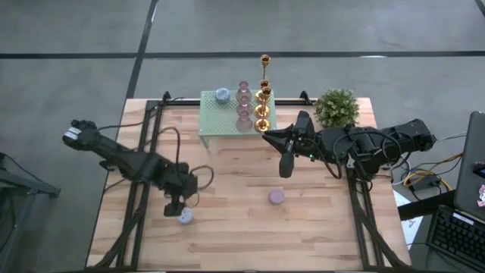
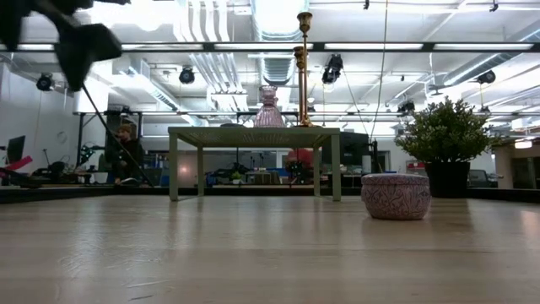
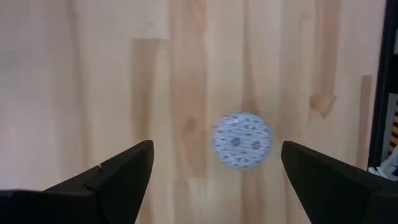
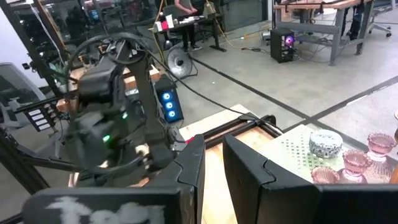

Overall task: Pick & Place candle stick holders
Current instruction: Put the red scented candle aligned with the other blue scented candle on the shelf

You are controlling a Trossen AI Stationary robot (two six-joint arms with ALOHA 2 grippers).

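A small squat blue patterned holder (image 1: 186,218) stands on its base on the wooden table near the left front. My left gripper (image 1: 174,206) hovers above it, open, pointing down; in the left wrist view the holder (image 3: 242,140) shows between the two spread fingers, nearer one, untouched. A mauve holder (image 1: 276,197) stands mid-table and also shows in the low view (image 2: 395,196). Gold candlesticks (image 1: 263,98), pink holders (image 1: 244,106) and another blue holder (image 1: 222,95) stand on the pale green rack (image 1: 216,121). My right gripper (image 1: 286,171) hangs shut and empty near the rack's right front.
A bushy potted plant (image 1: 336,108) stands at the far right beside the rack. Black frame rails (image 1: 144,152) run along both table sides. Bare wood lies between the two loose holders. A laptop (image 1: 466,212) sits off the table's right edge. A person (image 2: 125,152) sits in the room behind.
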